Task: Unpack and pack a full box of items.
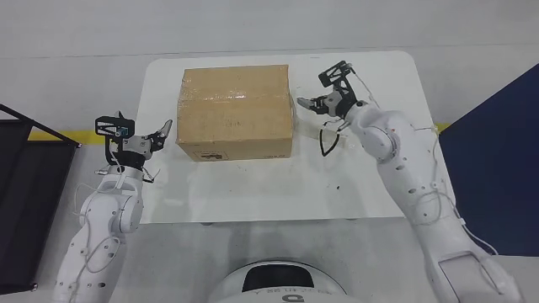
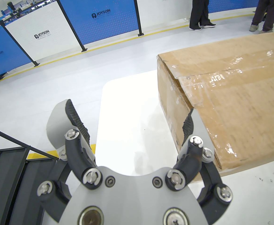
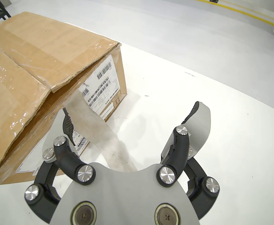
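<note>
A brown cardboard box [image 1: 236, 114] stands on the white table [image 1: 253, 189], its top flaps down and taped over with clear tape. My left gripper [image 1: 160, 133] hovers open just off the box's left end; in the left wrist view the gripper [image 2: 130, 107] has one finger close to a corner of the box [image 2: 233, 99]. My right gripper [image 1: 307, 103] is open beside the box's right end. In the right wrist view that gripper [image 3: 131, 107] sits next to the box [image 3: 33, 66], by its labelled end, where a flap edge is ragged and slightly lifted.
A black metal rack [image 1: 25, 185] stands on the floor left of the table. A blue panel [image 1: 505, 135] is on the right. Blue and white barriers [image 2: 99, 15] line the floor beyond. Bare table lies in front of the box.
</note>
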You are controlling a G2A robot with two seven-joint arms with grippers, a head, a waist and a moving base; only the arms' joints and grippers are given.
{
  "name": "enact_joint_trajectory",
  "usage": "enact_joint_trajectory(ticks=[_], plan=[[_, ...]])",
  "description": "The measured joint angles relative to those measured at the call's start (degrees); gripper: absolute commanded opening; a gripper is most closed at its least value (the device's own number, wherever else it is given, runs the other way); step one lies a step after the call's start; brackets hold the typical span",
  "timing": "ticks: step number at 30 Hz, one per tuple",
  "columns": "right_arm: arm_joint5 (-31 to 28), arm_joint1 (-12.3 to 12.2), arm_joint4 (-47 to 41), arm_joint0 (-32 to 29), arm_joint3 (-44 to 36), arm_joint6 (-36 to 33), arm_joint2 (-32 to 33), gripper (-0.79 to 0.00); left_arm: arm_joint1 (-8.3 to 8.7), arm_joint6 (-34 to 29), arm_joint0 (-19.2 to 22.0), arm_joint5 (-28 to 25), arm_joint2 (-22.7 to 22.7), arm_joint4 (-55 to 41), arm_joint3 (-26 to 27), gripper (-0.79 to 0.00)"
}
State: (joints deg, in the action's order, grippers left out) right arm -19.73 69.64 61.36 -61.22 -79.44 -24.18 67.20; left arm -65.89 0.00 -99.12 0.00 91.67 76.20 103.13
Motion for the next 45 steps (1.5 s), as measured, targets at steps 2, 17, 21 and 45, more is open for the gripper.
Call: enact_joint_trajectory(ticks=[2, 17, 21, 45], plan=[[-1.5, 0.1, -0.9, 0.8, 1.3, -0.2, -0.2, 0.0, 0.0, 0.0, 0.0, 0.0, 0.0, 0.0, 0.0, 0.0], [-14.7, 0.7, -10.1, 6.6, 9.2, -3.1, -3.2, 0.0, 0.0, 0.0, 0.0, 0.0, 0.0, 0.0, 0.0, 0.0], [-18.0, 1.0, -13.8, 8.2, 11.4, -3.0, -3.8, 0.0, 0.0, 0.0, 0.0, 0.0, 0.0, 0.0, 0.0, 0.0], [-38.3, -2.2, -25.0, 6.0, 3.1, -11.3, -8.7, 0.0, 0.0, 0.0, 0.0, 0.0, 0.0, 0.0, 0.0, 0.0]])
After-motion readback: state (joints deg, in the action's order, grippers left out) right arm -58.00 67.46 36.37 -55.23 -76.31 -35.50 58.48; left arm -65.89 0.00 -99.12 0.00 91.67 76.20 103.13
